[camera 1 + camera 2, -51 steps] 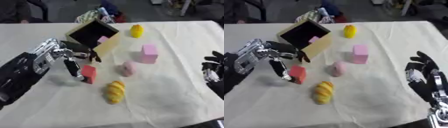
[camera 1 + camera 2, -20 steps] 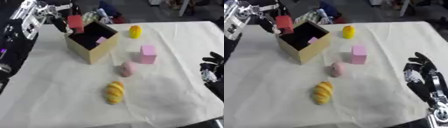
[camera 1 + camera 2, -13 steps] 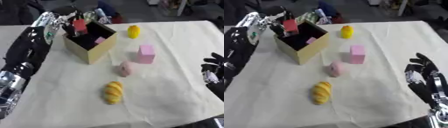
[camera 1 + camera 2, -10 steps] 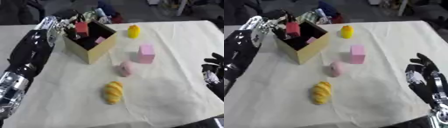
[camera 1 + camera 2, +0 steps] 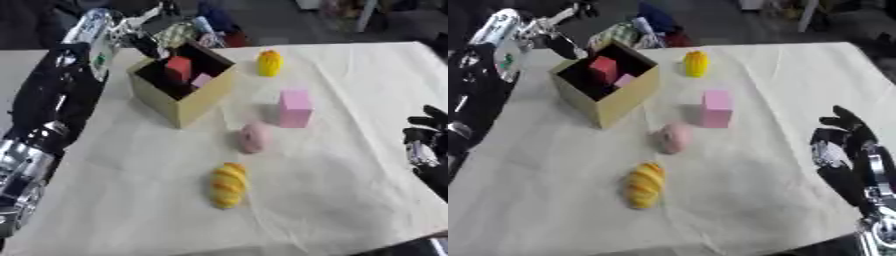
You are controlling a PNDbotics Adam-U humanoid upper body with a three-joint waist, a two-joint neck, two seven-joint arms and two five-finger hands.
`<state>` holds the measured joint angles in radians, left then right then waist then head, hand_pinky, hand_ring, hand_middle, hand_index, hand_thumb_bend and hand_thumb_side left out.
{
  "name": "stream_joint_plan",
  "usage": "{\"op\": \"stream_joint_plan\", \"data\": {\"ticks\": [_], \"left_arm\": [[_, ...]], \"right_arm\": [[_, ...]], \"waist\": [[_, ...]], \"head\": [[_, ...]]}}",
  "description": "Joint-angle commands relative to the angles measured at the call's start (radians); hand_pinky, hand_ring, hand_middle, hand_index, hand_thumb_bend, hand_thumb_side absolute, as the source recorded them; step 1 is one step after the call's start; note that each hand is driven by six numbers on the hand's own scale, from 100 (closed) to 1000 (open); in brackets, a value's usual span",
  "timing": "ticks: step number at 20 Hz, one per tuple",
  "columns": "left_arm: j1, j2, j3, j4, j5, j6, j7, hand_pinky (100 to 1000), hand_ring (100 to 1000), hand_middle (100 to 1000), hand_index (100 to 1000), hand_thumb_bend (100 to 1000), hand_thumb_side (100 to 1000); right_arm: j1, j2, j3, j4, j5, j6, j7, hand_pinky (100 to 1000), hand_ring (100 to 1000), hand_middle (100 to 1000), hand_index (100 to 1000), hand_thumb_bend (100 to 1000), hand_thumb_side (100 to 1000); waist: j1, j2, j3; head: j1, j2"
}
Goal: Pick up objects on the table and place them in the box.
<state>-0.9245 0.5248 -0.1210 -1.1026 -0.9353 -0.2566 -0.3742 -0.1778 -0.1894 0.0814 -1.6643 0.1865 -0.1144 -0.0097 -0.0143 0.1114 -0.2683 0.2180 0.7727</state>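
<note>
Four loose objects lie on the table (image 5: 350, 200), which is covered with a cream cloth, and two more are already inside the open tan cardboard box (image 5: 191, 105) that stands at the far left of the table, turned so that one corner points toward the camera. Inside the box a red block (image 5: 179, 67) lies near the middle, and a smaller pink block (image 5: 202, 80) lies just beside it, lower in the same box. The robot's left hand (image 5: 560, 31) is above the far left edge of the box, outside it, with its fingers spread and relaxed and nothing between them; the black left arm runs down the left side of the view. To the right of the box, near the far edge of the table, stands a small yellow rounded object (image 5: 269, 62) with ridges. Nearer to the camera a pink rectangular block (image 5: 295, 108) stands upright, well apart from the box. A pink rounded object (image 5: 255, 137) lies just in front of and left of this block, near the front corner of the box. Closer still, a yellow and orange croissant-like object (image 5: 228, 184) lies alone on the cloth. The robot's right hand (image 5: 843, 150) rests at the right edge of the view, open, fingers up, holding nothing.
</note>
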Motion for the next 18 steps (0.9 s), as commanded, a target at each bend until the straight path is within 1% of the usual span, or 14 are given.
{"op": "stream_joint_plan", "data": {"ticks": [1, 2, 3, 4, 7, 10, 12, 15, 18], "left_arm": [[0.001, 0.069, -0.079, -0.137, 0.177, -0.085, -0.123, 803, 721, 719, 837, 387, 100], [0.008, 0.080, -0.110, -0.172, 0.221, -0.101, -0.172, 804, 725, 723, 838, 391, 105], [0.014, 0.087, -0.142, -0.203, 0.259, -0.114, -0.220, 807, 729, 724, 839, 580, 148], [0.019, 0.094, -0.173, -0.232, 0.293, -0.125, -0.270, 808, 730, 730, 839, 399, 113], [0.030, 0.102, -0.263, -0.294, 0.360, -0.141, -0.401, 820, 753, 760, 853, 442, 161], [0.045, 0.098, -0.320, -0.312, 0.381, -0.149, -0.495, 825, 766, 778, 864, 462, 193], [0.060, 0.099, -0.345, -0.322, 0.387, -0.158, -0.523, 828, 772, 789, 872, 484, 215], [0.083, 0.105, -0.386, -0.328, 0.389, -0.175, -0.532, 828, 777, 800, 881, 511, 259], [0.102, 0.109, -0.422, -0.337, 0.398, -0.197, -0.533, 830, 782, 805, 887, 515, 266]], "right_arm": [[-0.013, -0.016, -0.003, -0.010, -0.001, -0.001, -0.001, 848, 746, 756, 927, 100, 439], [-0.014, -0.016, -0.002, -0.010, -0.001, -0.002, 0.000, 848, 746, 756, 927, 100, 439], [-0.014, -0.015, -0.001, -0.011, 0.000, -0.002, 0.001, 848, 746, 756, 927, 100, 446], [-0.014, -0.015, -0.001, -0.011, 0.000, -0.002, 0.001, 848, 746, 756, 927, 100, 439], [-0.015, -0.017, -0.001, -0.011, 0.000, -0.002, 0.001, 848, 746, 756, 927, 100, 440], [-0.015, -0.016, 0.000, -0.011, 0.000, -0.002, 0.002, 848, 745, 756, 927, 100, 440], [-0.016, -0.017, 0.000, -0.011, 0.001, -0.003, 0.003, 848, 745, 756, 927, 100, 439], [-0.017, -0.017, 0.000, -0.012, 0.001, -0.003, 0.002, 848, 745, 756, 927, 100, 440], [-0.018, -0.017, 0.000, -0.012, 0.001, -0.003, 0.003, 848, 745, 756, 927, 100, 440]], "waist": [[-0.003, -0.013, 0.001], [-0.002, -0.013, 0.000], [-0.001, -0.013, -0.002], [-0.001, -0.013, -0.004], [0.000, -0.014, -0.011], [0.001, -0.015, -0.013], [0.002, -0.014, -0.014], [0.004, -0.014, -0.016], [0.004, -0.013, -0.017]], "head": [[-0.003, -0.003], [-0.003, -0.003], [-0.003, -0.003], [-0.003, -0.003], [0.000, -0.003], [-0.001, -0.003], [-0.006, -0.003], [-0.006, -0.003], [-0.007, -0.003]]}}
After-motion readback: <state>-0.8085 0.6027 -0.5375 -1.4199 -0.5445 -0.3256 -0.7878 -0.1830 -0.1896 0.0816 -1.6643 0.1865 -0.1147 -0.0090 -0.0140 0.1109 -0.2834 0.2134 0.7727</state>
